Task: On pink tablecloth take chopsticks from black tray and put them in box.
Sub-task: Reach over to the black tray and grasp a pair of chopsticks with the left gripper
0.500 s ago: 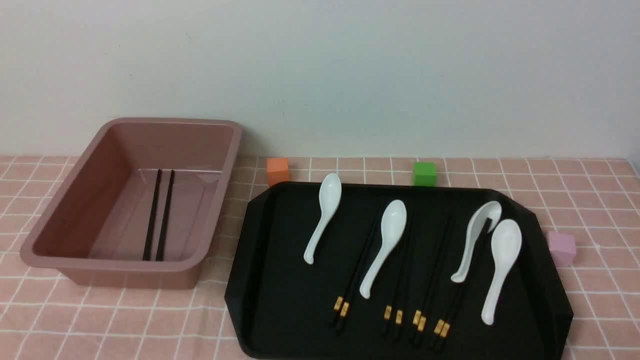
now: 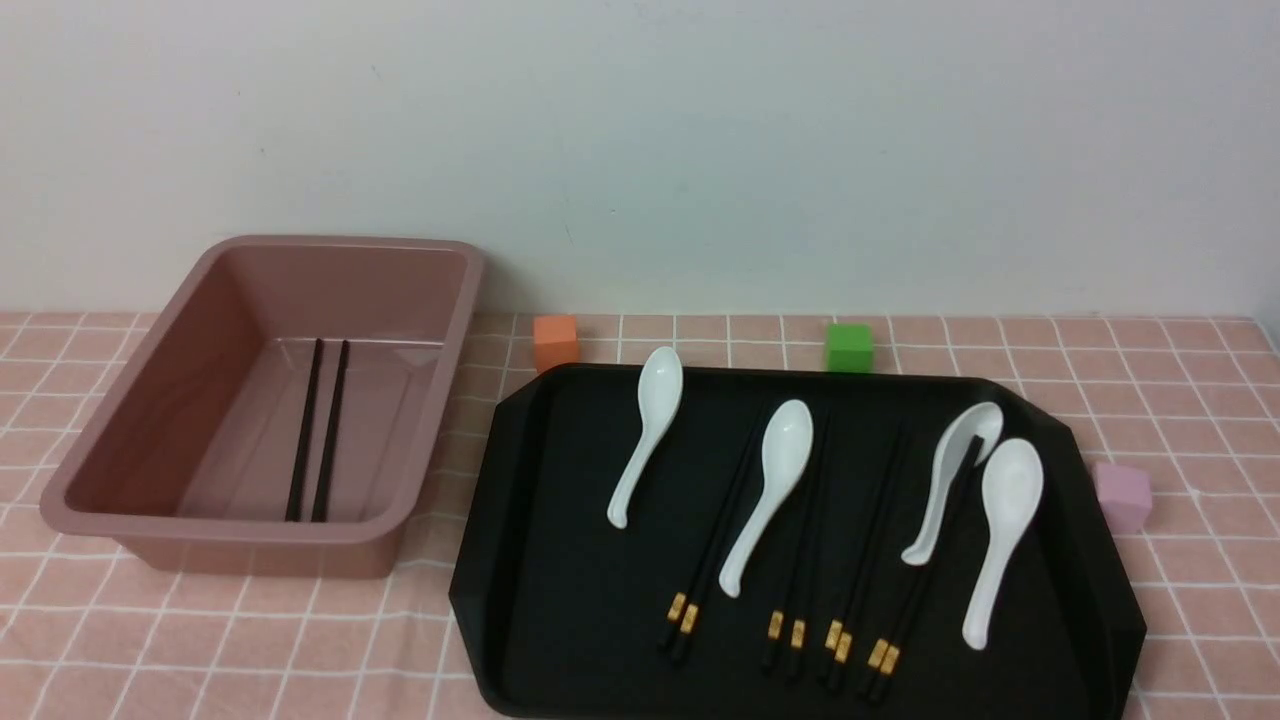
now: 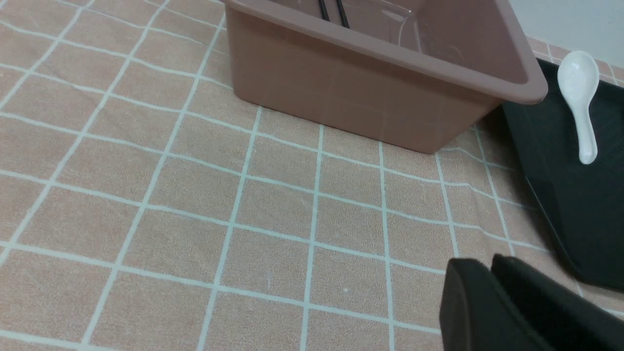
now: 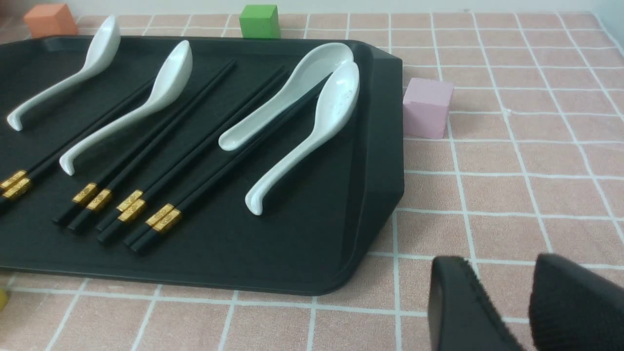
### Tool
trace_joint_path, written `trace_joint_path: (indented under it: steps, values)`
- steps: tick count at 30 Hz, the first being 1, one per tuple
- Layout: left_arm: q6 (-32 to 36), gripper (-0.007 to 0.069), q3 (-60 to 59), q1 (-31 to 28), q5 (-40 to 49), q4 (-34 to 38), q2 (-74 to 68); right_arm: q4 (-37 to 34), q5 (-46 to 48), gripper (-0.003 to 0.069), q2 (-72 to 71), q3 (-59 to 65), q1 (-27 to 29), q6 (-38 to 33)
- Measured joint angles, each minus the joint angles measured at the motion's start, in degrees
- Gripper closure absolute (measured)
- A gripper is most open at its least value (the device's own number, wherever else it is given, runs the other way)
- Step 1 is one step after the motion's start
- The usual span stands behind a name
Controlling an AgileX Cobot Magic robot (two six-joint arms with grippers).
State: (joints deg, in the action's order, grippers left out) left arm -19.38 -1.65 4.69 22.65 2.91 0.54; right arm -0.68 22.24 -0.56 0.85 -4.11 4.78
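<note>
The pink tablecloth covers the table. On it the black tray holds several pairs of black chopsticks with gold bands, lying among white spoons. One more pair of chopsticks lies inside the box to the tray's left. Neither gripper shows in the front view. My left gripper is shut and empty, low over the cloth in front of the box. My right gripper stands open and empty over the cloth beside the tray's near right corner, apart from the chopsticks.
Several white spoons lie on the tray between and over the chopsticks. An orange cube and a green cube stand behind the tray, and a pink cube sits at its right side. A wall rises behind.
</note>
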Motion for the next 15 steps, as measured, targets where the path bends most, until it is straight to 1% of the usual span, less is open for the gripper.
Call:
trace_joint_path:
  steps: [6,8,10,11,12,13,14,15]
  values:
    - [-0.12,0.055,-0.02,0.0,-1.17,0.16,0.0,0.0,0.0,0.0419,0.0,0.0,0.0,0.0]
    - [-2.09,0.055,-0.07,0.0,-3.52,2.98,0.0,0.0,0.0,0.0419,0.0,0.0,0.0,0.0]
    - [-7.35,0.0545,-0.07,0.0,-7.56,11.51,0.0,0.0,0.0,0.0419,0.0,0.0,0.0,0.0]
    - [-8.65,0.0544,-0.07,0.0,-8.43,13.8,0.0,0.0,0.0,0.0419,0.0,0.0,0.0,0.0]
    - [-11.51,0.0542,-0.07,0.0,-9.83,19.03,0.0,0.0,0.0,0.0419,0.0,0.0,0.0,0.0]
    - [-12.54,0.054,-0.07,0.0,-10.47,21.09,0.0,0.0,0.0,0.0419,0.0,0.0,0.0,0.0]
    - [-14.3,0.0537,-0.07,0.0,-11.06,25.02,0.0,0.0,0.0,0.0419,0.0,0.0,0.0,0.0]
    - [-14.87,0.0534,-0.07,0.0,-11.31,26.49,0.0,0.0,0.0,0.0419,0.0,0.0,0.0,0.0]
